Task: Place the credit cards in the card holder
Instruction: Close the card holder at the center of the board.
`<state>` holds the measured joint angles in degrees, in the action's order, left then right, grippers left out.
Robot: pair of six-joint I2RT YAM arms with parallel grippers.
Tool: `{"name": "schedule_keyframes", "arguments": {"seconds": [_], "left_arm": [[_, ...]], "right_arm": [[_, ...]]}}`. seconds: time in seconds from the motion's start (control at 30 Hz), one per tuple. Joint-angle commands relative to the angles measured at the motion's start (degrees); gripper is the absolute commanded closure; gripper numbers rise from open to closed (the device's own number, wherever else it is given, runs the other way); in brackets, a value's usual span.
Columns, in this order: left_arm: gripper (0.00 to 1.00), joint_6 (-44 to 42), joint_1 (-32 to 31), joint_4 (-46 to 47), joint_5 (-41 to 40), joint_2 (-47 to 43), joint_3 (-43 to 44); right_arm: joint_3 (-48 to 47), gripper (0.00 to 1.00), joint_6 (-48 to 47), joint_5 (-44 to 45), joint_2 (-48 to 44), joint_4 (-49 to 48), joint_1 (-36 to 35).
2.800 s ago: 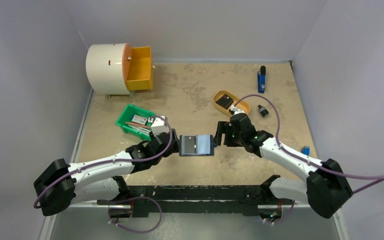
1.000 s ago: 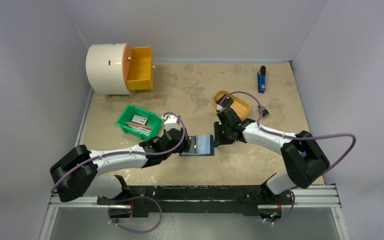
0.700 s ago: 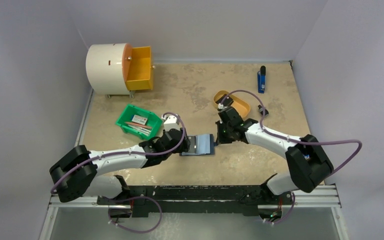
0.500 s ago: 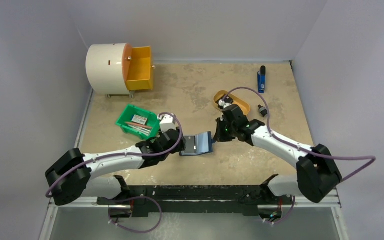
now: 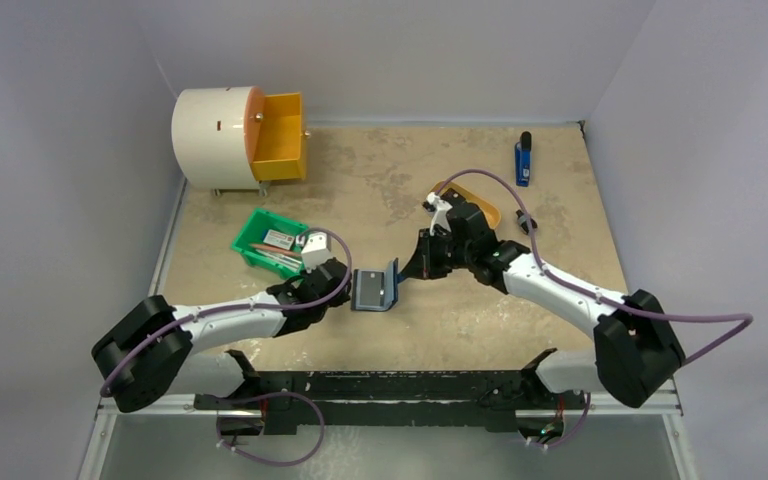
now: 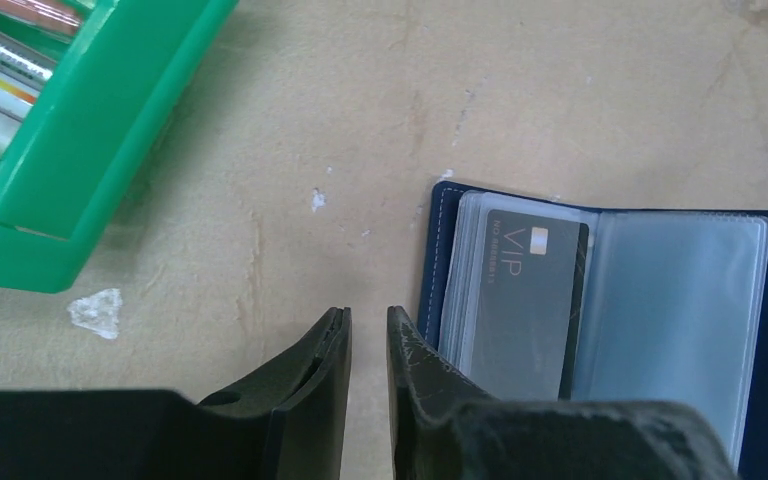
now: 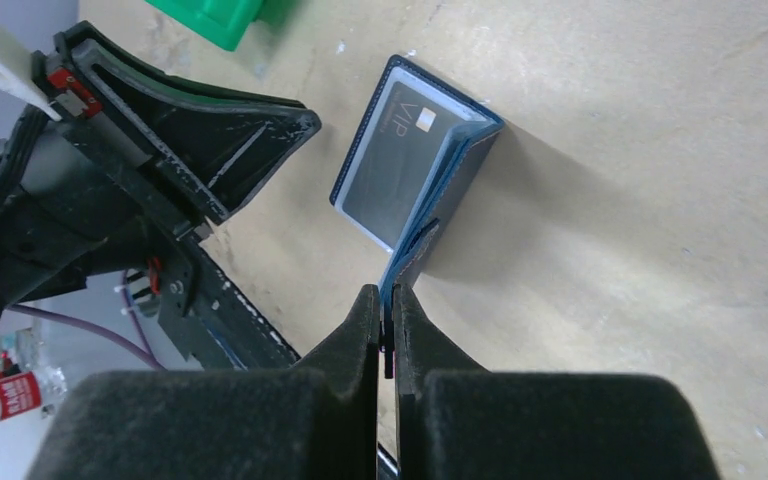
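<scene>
The navy card holder (image 5: 373, 289) lies mid-table, half folded, its right cover raised upright. A grey VIP credit card (image 6: 523, 300) sits in a clear sleeve on its left half (image 6: 600, 300). My right gripper (image 7: 385, 296) is shut on the edge of the raised cover (image 7: 440, 195), which shows between the pads. My left gripper (image 6: 368, 316) hovers just left of the holder's left edge. Its jaws stand a narrow gap apart, with only bare table between them. From above, the left gripper (image 5: 343, 290) and right gripper (image 5: 408, 268) flank the holder.
A green bin (image 5: 260, 247) with cards and pens sits behind the left gripper. The mustard tray (image 5: 482, 207) is partly hidden by the right arm. A white drum with an orange drawer (image 5: 280, 135) stands back left, and a blue tool (image 5: 523, 160) lies back right.
The right gripper shut on the holder's right cover and swung it up and to the left. The left gripper's jaws narrowed and drew back left, off the holder.
</scene>
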<state>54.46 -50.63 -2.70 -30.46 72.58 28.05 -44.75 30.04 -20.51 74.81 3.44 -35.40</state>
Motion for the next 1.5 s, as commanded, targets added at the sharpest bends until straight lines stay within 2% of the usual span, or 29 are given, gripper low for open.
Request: {"name": "schedule_keyframes", "arguments": {"seconds": [0.0, 0.13, 0.33, 0.5, 0.7, 0.77, 0.93, 1.07, 1.27, 1.47], "left_arm": [[0.83, 1.55, 1.4, 1.55, 0.36, -0.22, -0.58], [0.89, 1.37, 1.5, 0.78, -0.3, -2.87, -1.34], [0.93, 2.03, 1.43, -1.1, -2.02, -6.17, -3.01], [0.98, 4.1, 1.36, -8.0, -6.83, -8.38, -2.91], [0.96, 5.92, 1.43, -11.85, -10.88, -11.29, -3.22], [0.95, 5.51, 1.5, -9.73, -9.33, -9.93, -3.65], [0.95, 0.57, 1.47, 3.71, 1.31, -0.63, -3.72], [0.96, -1.39, 1.5, 11.73, 6.22, 5.38, -2.62], [0.99, -2.06, 1.49, 16.59, 10.75, 10.57, -0.77], [1.0, -0.93, 1.48, 20.74, 13.63, 12.65, -2.21]], "right_arm": [[-0.39, 1.0, 4.04, -5.47, 2.73, -8.96, -0.99], [-3.26, 1.0, 4.56, -5.28, 6.71, -10.25, -2.79], [-6.17, 1.0, 5.36, -4.3, 11.71, -11.14, -4.55], [-5.39, 1.0, 5.68, 1.7, 9.4, -8.34, -4.66], [-2.13, 1.0, 5.57, 7.58, 2.98, -0.82, -4.63], [-1.02, 1.0, 4.71, 8.49, 1.29, 0.76, -4.64], [1.52, 1.0, 4.54, 8.82, -1.24, 1.83, -4.64], [1.84, 1.0, 4.49, 9.06, -2.22, 1.75, -4.61], [1.92, 1.0, 6.23, 6.59, -1.33, -1.03, -4.62], [-0.2, 1.0, 8.4, 2.48, 4.46, -7.61, -4.59]]}}
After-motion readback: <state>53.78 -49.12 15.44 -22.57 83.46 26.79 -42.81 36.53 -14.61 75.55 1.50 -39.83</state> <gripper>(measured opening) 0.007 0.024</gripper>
